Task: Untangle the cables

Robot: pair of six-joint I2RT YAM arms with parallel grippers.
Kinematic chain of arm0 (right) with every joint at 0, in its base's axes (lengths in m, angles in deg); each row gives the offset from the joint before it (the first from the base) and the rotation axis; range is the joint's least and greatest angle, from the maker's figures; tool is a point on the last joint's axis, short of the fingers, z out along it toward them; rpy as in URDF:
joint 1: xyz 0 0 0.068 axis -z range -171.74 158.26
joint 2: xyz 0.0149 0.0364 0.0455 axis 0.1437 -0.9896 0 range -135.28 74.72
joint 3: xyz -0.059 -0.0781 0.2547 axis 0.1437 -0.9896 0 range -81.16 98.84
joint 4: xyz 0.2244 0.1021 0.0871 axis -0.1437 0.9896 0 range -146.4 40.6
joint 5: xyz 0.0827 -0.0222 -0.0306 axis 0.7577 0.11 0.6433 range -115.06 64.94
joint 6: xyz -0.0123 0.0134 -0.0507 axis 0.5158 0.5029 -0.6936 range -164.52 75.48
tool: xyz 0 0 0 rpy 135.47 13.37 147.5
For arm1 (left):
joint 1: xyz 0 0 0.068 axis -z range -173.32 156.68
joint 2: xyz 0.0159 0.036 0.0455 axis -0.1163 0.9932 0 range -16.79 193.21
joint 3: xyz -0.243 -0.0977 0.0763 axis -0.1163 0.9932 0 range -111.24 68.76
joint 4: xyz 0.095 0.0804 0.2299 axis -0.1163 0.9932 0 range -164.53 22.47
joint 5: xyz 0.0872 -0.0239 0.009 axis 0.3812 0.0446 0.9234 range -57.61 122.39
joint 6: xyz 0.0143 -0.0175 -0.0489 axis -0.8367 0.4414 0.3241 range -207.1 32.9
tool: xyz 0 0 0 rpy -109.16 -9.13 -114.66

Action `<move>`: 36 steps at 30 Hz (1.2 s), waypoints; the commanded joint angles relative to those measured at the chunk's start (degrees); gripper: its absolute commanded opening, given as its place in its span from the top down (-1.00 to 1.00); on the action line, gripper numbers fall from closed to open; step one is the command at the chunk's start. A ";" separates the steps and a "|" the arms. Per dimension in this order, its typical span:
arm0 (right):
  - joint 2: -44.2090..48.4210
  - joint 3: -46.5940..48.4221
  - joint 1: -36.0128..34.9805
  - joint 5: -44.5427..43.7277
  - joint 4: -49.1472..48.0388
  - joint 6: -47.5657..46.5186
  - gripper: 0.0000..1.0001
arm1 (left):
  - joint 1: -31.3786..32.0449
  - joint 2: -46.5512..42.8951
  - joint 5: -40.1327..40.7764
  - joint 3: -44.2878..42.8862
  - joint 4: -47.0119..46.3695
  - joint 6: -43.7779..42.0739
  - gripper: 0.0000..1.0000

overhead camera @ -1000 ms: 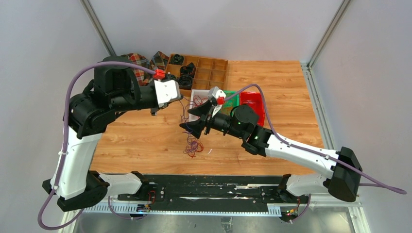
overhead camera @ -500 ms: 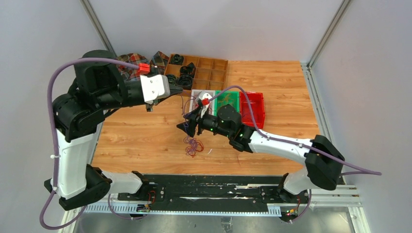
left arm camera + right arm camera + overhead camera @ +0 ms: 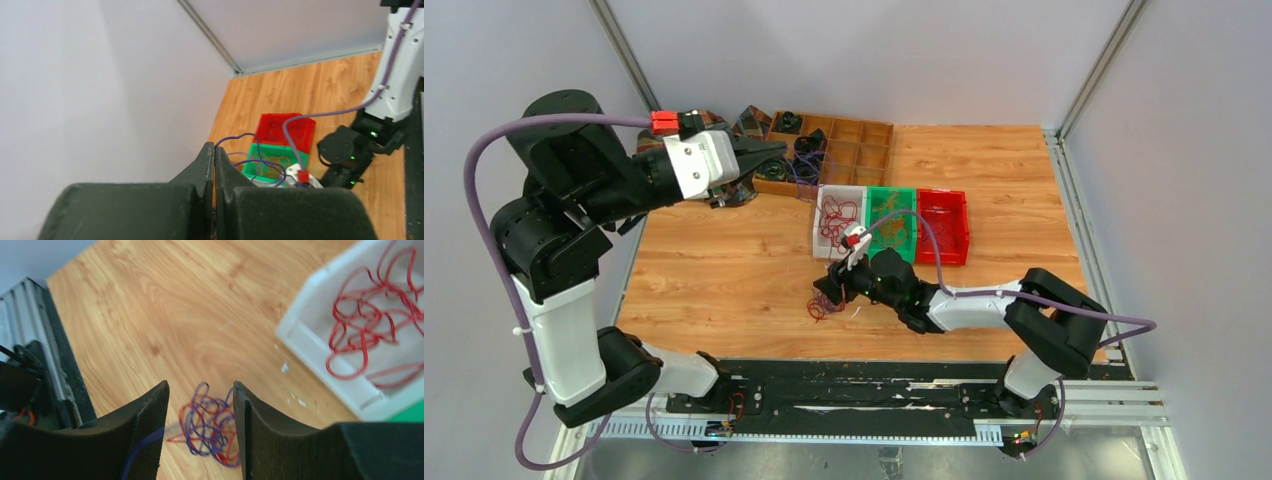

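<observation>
A tangle of purple and red cables [image 3: 823,305] lies on the wooden table near the front edge; in the right wrist view the tangle [image 3: 210,426] sits between my fingers. My right gripper [image 3: 831,290] is low over it and open [image 3: 200,387], and a purple strand runs along its left finger [image 3: 145,450]. My left gripper [image 3: 769,152] is raised at the back left and shut [image 3: 214,148] on a thin purple cable [image 3: 240,136], which hangs in loops [image 3: 803,172] above the bins.
A white bin [image 3: 820,232] holds red cables [image 3: 370,330], a green bin [image 3: 890,193] holds tan cables, and a red bin [image 3: 964,225] stands beside it. A wooden divided tray [image 3: 861,140] with black coiled rings and a plaid cloth [image 3: 746,122] are at the back.
My left arm has pulled back and to the left with the purple cable. My right arm has dropped down and forward onto the tangle near the front edge.
</observation>
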 commanded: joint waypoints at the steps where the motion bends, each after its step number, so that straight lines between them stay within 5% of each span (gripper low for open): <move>1: -0.98 -4.66 1.02 -5.18 -6.34 1.65 -0.01 | 0.50 -2.75 6.14 2.20 -10.94 0.68 0.99; 14: 0.78 -11.16 1.21 -6.81 -9.40 3.45 -0.16 | 0.50 -7.37 21.01 11.50 -37.80 4.93 0.99; 19: 9.21 -8.92 1.17 -7.07 -3.83 1.38 -0.23 | 0.51 -7.30 15.55 12.51 -29.06 4.39 0.99; 29: 34.20 1.78 1.16 -5.71 14.11 -9.99 -0.35 | 0.51 -15.22 11.97 34.62 -27.04 5.12 0.99; 36: 39.81 6.44 1.16 1.04 19.22 -12.34 -0.43 | 0.52 -15.65 12.92 40.08 -25.95 11.34 0.99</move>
